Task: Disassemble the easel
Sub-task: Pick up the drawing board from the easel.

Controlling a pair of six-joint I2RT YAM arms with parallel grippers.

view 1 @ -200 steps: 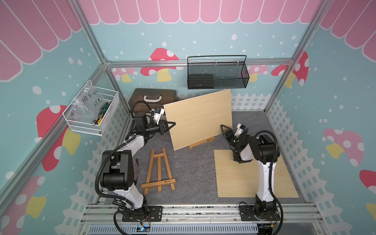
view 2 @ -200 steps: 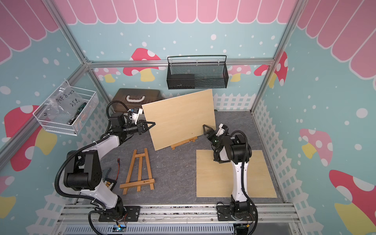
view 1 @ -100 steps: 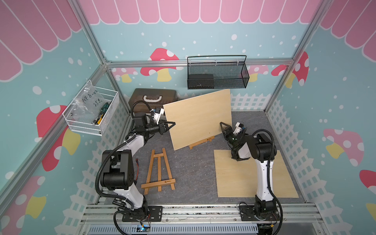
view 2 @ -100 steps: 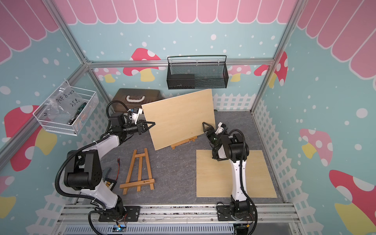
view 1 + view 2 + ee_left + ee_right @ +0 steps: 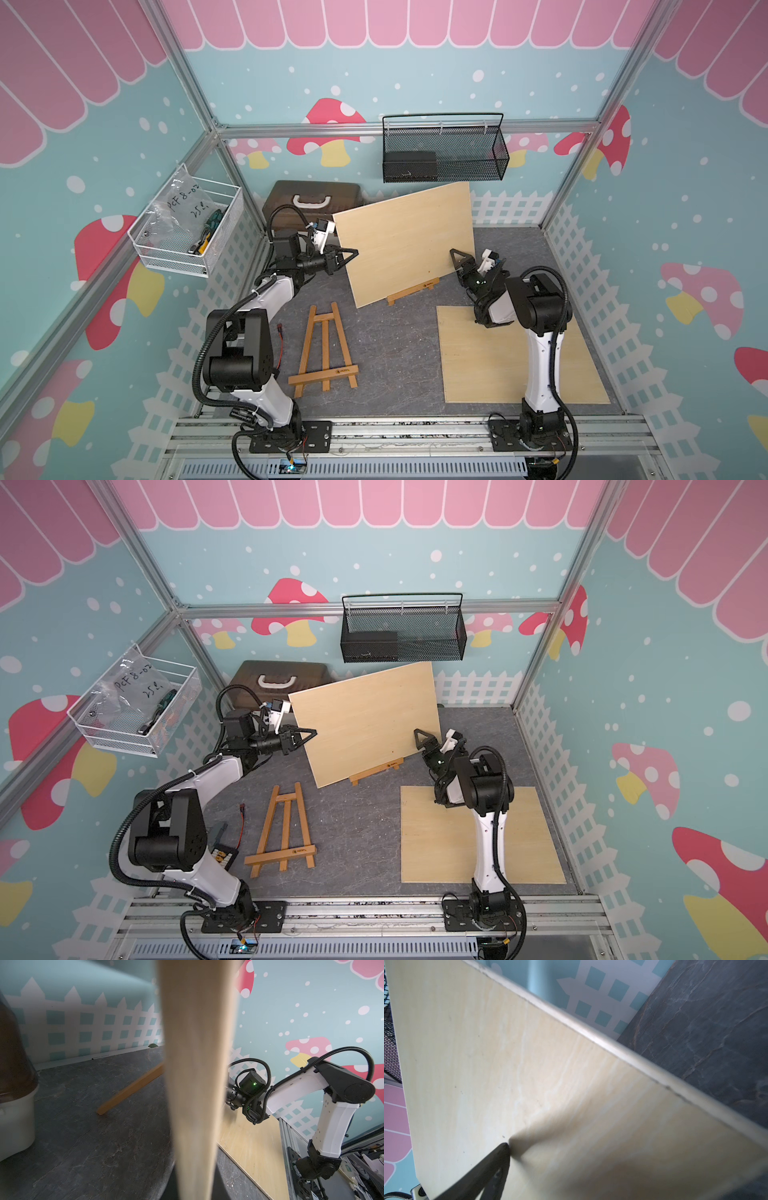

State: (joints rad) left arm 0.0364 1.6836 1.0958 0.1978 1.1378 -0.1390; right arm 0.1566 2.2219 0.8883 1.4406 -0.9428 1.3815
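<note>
**Right gripper edges in on the board**

Since a second ago the right gripper point(image 5: 457, 257) has crept up and inward, reaching the right edge of the wooden board point(image 5: 405, 241). Its jaws stand spread, and in the right wrist view one dark fingertip point(image 5: 502, 1153) touches the board's pale face. The left gripper point(image 5: 352, 252) is clenched on the board's left edge, which fills the middle of the left wrist view edge-on. The board stands tilted on the small easel point(image 5: 411, 289) toward the back of the grey table point(image 5: 386, 332), with only the easel's ledge showing beneath it. A second easel point(image 5: 326, 349) lies flat near the left arm. A second board point(image 5: 486, 365) lies flat beneath the right arm.
</note>
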